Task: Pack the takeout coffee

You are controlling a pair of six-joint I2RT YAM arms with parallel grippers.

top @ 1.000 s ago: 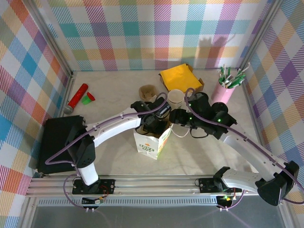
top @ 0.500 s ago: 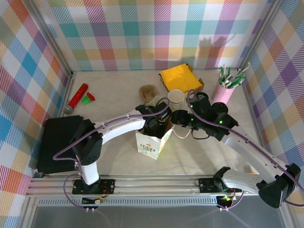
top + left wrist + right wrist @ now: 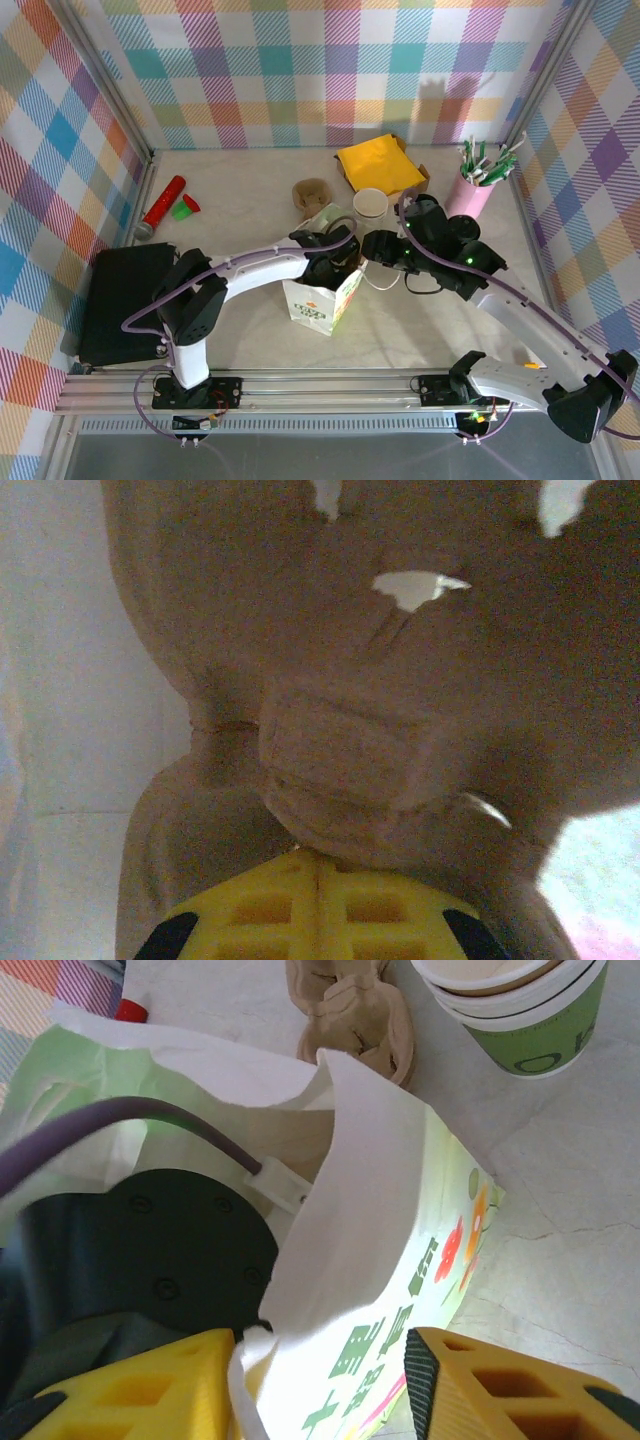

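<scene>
The white paper bag (image 3: 315,305) with green and orange print stands open near the table's middle. My left gripper (image 3: 335,268) reaches down into its mouth. In the left wrist view the yellow fingers (image 3: 250,910) meet at a seam, the gripper (image 3: 318,858) shut. A brown molded pulp piece with holes touches the tips. My right gripper (image 3: 372,250) stands open at the bag's right rim. The bag wall (image 3: 380,1210) passes between its spread fingers, the gripper (image 3: 318,1390) not pinching it.
Lidless cream-and-green cups (image 3: 370,207) (image 3: 520,1010) stand behind the bag beside a brown pulp carrier (image 3: 311,190) (image 3: 350,1005). Yellow napkins (image 3: 378,165) and a pink straw cup (image 3: 472,190) sit at the back right. A red tube (image 3: 163,205) and a black mat (image 3: 120,300) lie at the left.
My left arm has pushed its gripper further down into the bag, and its elbow has swung right. The right gripper has stayed by the bag's rim.
</scene>
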